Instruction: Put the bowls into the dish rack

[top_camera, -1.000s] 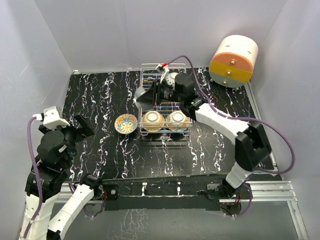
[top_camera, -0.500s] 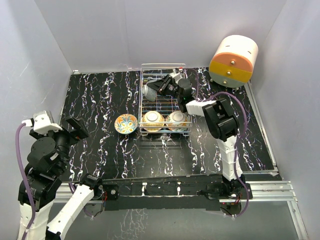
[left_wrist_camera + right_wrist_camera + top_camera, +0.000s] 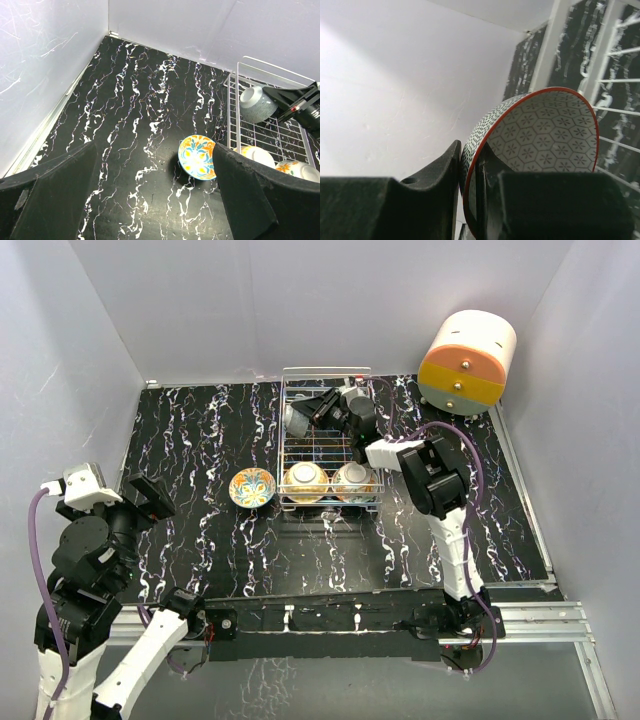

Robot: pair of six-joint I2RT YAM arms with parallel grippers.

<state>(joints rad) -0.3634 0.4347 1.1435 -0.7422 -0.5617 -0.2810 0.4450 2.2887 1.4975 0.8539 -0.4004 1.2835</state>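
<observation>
1. Rack (image 3: 327, 445) stands at the far middle of the black marbled table (image 3: 200, 430).
2. The right gripper (image 3: 314, 412) reaches over the rack's far left part, clamped on the rim of the grey bowl (image 3: 297, 421).
3. In the right wrist view one finger (image 3: 432, 172) lies against the bowl's dotted outer wall. The other is inside, on the hexagon pattern, with the red rim pinched between them.
4. The grey bowl is tipped on its side, its mouth facing the gripper. Whether it touches the wires I cannot tell.
5. Two more bowls lie side by side at the rack's near end, the left bowl (image 3: 306, 480) and the right bowl (image 3: 354, 478). Both are tipped, with their pale outsides showing from above.
6. The loose bowl (image 3: 251, 487) stands upright on the table just beside the rack's near left corner. Its inside is orange, blue and yellow.
7. The left gripper (image 3: 146, 502) hangs over the near left of the table, well apart from every bowl. Its fingers (image 3: 55, 195) are spread wide with nothing between them.
8. The cabinet (image 3: 467, 360), orange and cream, sits at the far right corner, apart from the rack.
</observation>
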